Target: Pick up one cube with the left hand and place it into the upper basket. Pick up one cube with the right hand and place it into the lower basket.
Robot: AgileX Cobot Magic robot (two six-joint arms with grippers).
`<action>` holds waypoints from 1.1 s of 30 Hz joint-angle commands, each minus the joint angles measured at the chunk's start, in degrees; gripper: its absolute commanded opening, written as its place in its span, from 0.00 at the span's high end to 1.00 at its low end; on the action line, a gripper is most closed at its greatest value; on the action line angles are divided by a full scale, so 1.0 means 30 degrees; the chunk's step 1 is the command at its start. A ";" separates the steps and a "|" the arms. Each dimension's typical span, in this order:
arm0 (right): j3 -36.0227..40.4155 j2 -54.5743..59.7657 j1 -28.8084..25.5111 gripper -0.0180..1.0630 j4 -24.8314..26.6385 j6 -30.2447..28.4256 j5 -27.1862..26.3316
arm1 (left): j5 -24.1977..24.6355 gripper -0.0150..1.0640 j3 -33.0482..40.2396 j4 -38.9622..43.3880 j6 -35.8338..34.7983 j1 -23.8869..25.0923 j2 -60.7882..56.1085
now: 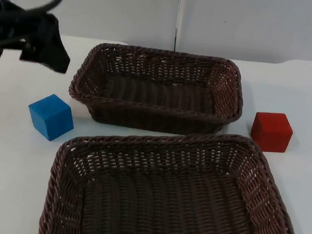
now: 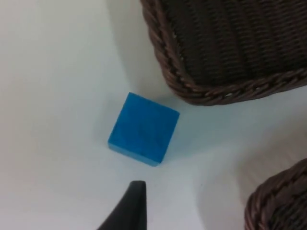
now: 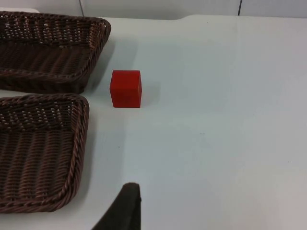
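Note:
A blue cube lies on the white table left of the two baskets; in the left wrist view the blue cube sits just off the upper basket's corner. My left gripper hangs above and in front of it, apart from it. A red cube rests on the table right of the baskets, and the red cube lies well ahead of my right gripper, which waits off to the right. The upper basket and the lower basket, both dark brown wicker, hold nothing.
The two baskets stand close together, one behind the other, in the table's middle. A grey partition wall closes the far edge. White table stretches open to the right of the red cube.

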 commanded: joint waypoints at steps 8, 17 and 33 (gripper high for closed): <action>0.0033 -0.0052 -0.0111 0.01 0.0044 -0.0020 0.0013 | -0.1808 0.01 -0.0106 0.0263 -0.0182 -0.0114 0.2085; 0.0033 -0.0052 -0.0111 0.01 0.0044 -0.0020 0.0013 | -0.4129 0.01 -0.0106 0.0263 -0.0074 -0.0114 0.3693; 0.0033 -0.0052 -0.0111 0.01 0.0044 -0.0020 0.0013 | -0.7183 0.01 -0.0106 0.0908 0.1210 -0.0114 0.6517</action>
